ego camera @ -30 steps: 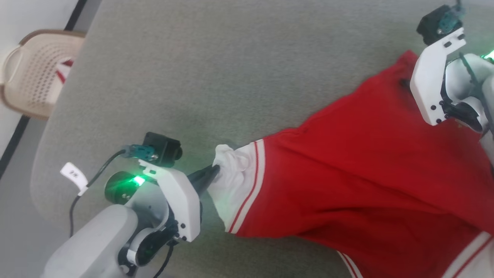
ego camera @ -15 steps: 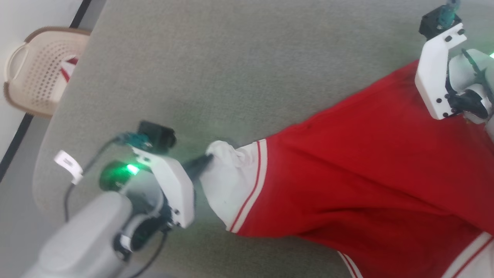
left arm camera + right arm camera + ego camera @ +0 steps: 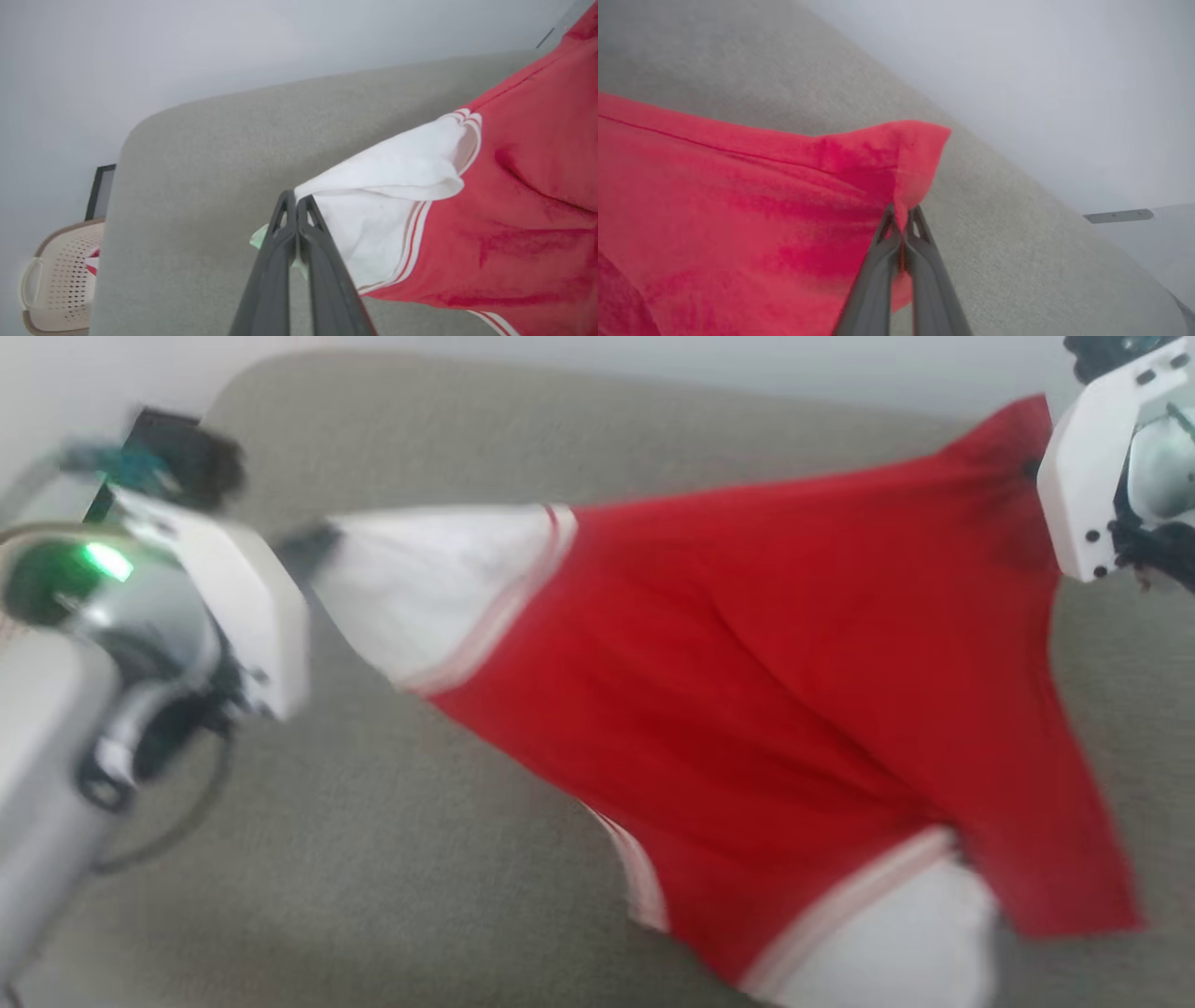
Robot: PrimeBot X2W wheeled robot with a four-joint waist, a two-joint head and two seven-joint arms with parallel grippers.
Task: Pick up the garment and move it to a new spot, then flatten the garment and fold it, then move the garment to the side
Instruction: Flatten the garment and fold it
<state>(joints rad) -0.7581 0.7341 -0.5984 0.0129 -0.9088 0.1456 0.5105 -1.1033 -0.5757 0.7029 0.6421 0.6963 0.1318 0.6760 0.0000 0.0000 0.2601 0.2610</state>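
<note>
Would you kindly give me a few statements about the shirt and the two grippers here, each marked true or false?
1. The left gripper is shut on a white sleeve of the shirt. True.
2. The right gripper is open and clear of the cloth. False: it is shut on a red corner of the shirt.
3. The shirt is spread out between the two grippers. True.
4. The shirt lies inside the basket. False: the grippers hold it over the grey surface, and the basket stands off beside that surface.
</note>
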